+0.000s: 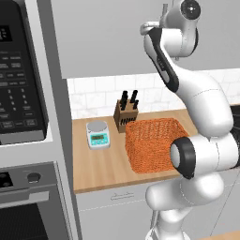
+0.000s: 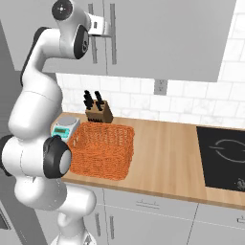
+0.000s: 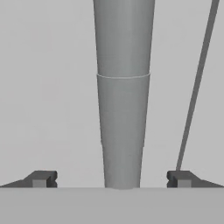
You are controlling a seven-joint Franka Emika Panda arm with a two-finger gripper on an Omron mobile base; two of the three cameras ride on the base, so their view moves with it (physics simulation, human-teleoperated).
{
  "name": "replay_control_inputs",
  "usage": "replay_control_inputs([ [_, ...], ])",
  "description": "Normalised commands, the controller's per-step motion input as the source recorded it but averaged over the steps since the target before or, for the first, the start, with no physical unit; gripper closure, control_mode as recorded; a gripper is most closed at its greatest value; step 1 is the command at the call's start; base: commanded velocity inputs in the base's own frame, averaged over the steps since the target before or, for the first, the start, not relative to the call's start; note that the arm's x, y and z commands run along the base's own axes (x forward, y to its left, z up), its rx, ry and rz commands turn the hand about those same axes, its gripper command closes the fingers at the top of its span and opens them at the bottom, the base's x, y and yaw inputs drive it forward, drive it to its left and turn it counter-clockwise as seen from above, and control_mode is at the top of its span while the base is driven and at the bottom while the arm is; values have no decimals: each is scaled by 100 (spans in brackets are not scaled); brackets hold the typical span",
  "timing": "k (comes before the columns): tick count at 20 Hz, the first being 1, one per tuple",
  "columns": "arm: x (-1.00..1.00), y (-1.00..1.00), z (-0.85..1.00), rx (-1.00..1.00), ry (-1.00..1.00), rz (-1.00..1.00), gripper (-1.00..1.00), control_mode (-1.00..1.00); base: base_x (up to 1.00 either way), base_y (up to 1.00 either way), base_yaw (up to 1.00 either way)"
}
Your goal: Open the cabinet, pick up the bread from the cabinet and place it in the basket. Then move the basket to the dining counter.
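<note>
The light grey wall cabinet (image 2: 167, 38) hangs above the worktop with its doors shut, so the bread is hidden. My gripper (image 2: 106, 26) is raised to the door's long silver bar handle (image 2: 113, 33). In the hand view the handle (image 3: 123, 109) runs straight up between my two dark fingertips (image 3: 41, 178), and the gripper (image 3: 111, 178) is open around it with a gap on each side. The orange wicker basket (image 1: 152, 143) (image 2: 103, 148) stands empty on the wood worktop below my arm. The dining counter is out of view.
A knife block (image 2: 98, 111) and a small kitchen scale (image 2: 65, 127) stand behind and left of the basket. A black cooktop (image 2: 222, 158) lies at the right. A microwave (image 1: 18, 70) and an oven (image 1: 28, 206) fill the tall unit on the left.
</note>
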Motion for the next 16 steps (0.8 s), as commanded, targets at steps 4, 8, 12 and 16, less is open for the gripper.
replay_control_inputs([
  [4,53,0,-2,0,0,0,-100,-100,0,0,0],
  [8,34,0,0,0,0,1,100,-100,0,0,0],
  [12,6,0,0,0,-2,0,100,-100,0,0,0],
  [16,-4,0,0,0,0,0,100,-100,0,0,0],
])
